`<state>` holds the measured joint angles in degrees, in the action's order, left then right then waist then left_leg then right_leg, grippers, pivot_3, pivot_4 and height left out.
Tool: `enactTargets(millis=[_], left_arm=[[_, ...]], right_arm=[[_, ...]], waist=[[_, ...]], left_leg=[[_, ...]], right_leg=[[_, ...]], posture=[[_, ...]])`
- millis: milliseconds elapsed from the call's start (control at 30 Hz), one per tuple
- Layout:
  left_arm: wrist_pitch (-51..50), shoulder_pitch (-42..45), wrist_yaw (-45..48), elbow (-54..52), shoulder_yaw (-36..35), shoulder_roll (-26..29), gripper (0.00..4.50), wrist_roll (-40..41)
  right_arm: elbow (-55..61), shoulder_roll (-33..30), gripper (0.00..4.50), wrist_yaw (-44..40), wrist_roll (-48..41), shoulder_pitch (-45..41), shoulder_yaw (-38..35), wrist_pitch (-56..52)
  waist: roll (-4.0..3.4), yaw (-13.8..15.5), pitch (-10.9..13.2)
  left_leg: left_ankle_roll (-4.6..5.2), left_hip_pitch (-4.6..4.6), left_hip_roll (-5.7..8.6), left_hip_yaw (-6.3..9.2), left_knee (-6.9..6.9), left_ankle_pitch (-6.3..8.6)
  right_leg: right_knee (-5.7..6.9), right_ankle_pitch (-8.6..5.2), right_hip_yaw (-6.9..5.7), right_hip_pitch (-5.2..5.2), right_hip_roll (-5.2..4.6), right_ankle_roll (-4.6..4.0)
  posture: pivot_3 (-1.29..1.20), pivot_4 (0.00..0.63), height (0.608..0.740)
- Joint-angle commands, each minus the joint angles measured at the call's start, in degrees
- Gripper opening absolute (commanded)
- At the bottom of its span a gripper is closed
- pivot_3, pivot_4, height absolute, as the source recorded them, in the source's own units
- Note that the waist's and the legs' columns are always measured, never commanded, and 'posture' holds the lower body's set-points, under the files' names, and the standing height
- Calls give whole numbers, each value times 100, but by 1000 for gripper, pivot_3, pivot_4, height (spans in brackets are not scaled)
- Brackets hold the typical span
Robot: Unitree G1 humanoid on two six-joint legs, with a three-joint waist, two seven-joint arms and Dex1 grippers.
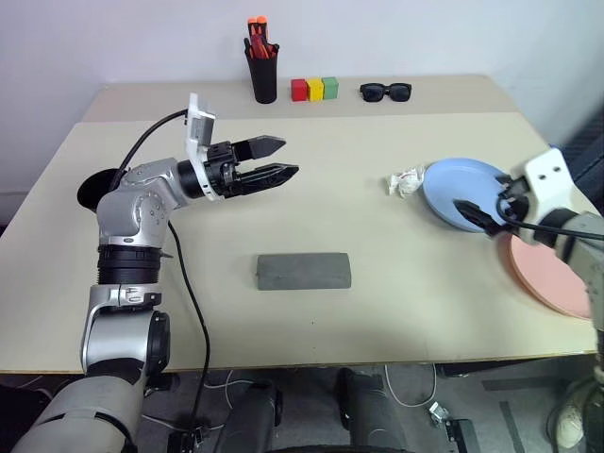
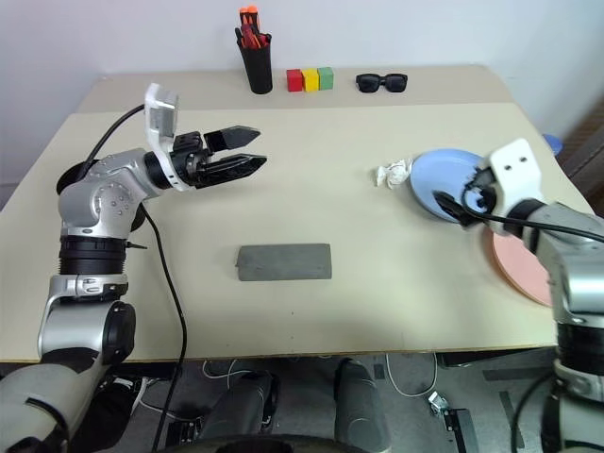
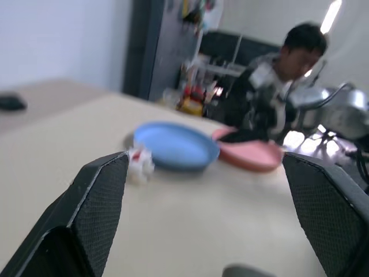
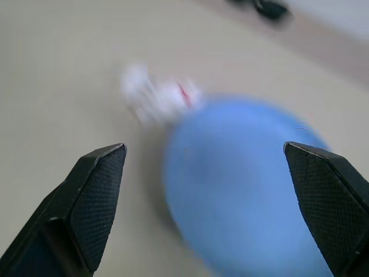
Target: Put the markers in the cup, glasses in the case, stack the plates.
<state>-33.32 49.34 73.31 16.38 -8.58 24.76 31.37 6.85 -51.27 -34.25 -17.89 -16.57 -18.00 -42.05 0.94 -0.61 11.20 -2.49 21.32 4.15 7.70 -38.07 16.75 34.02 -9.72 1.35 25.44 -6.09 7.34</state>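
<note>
Cup (image 1: 97,189): black, at our far left edge, mostly hidden behind the left arm; markers not visible to us.
Left gripper (image 1: 274,161): fingers apart, empty, raised over the table and pointing right; we judge it clear of the case.
Case (image 1: 303,271): grey, closed, centre front; glasses outside, at the back of the table.
Background: pen holder (image 1: 262,68), coloured blocks (image 1: 314,89), sunglasses (image 1: 385,91).
Crumpled wrapper (image 1: 406,181): touching the blue plate's rim; may snag.
Blue plate (image 1: 458,184): beside the pink plate (image 1: 547,274), unstacked.
Right gripper (image 1: 483,213): fingers spread, empty, over the blue plate.
</note>
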Motion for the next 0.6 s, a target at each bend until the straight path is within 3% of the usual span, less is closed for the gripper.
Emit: enactTargets(millis=[33, 367, 500, 600], left_arm=[[-382, -243, 606, -417, 86, 341, 4449, 452], [206, -490, 1344, -180, 634, 723, 4449, 157], [251, -582, 1375, -242, 704, 789, 4500, 153], [221, -634, 1343, -304, 710, 808, 4500, 197]], right_arm=[[536, -290, 4500, 194, -53, 395, -695, -892], [783, 251, 4500, 773, 188, 1522, -840, -1147], [444, 332, 3170, 945, 291, 1608, -875, -1250], [246, 345, 1530, 1023, 313, 1572, -880, -1291]], waist=[[-3, -31, -1], [-6, 13, -4], [-7, 0, -4], [-8, -18, -4]], left_leg=[[1, 0, -1, -2, 0, 1], [7, -5, -2, -10, -10, 4], [7, -5, -2, -9, -9, 4], [8, -8, -4, -9, -8, 4]], right_leg=[[1, 0, 1, 0, 0, 0], [-3, -1, 7, -9, 1, 1], [-2, -1, 7, -8, 1, 1], [0, -1, 7, -8, 2, 1]], posture=[[0, 150, 740], [0, 150, 740], [0, 150, 740], [0, 150, 740]])
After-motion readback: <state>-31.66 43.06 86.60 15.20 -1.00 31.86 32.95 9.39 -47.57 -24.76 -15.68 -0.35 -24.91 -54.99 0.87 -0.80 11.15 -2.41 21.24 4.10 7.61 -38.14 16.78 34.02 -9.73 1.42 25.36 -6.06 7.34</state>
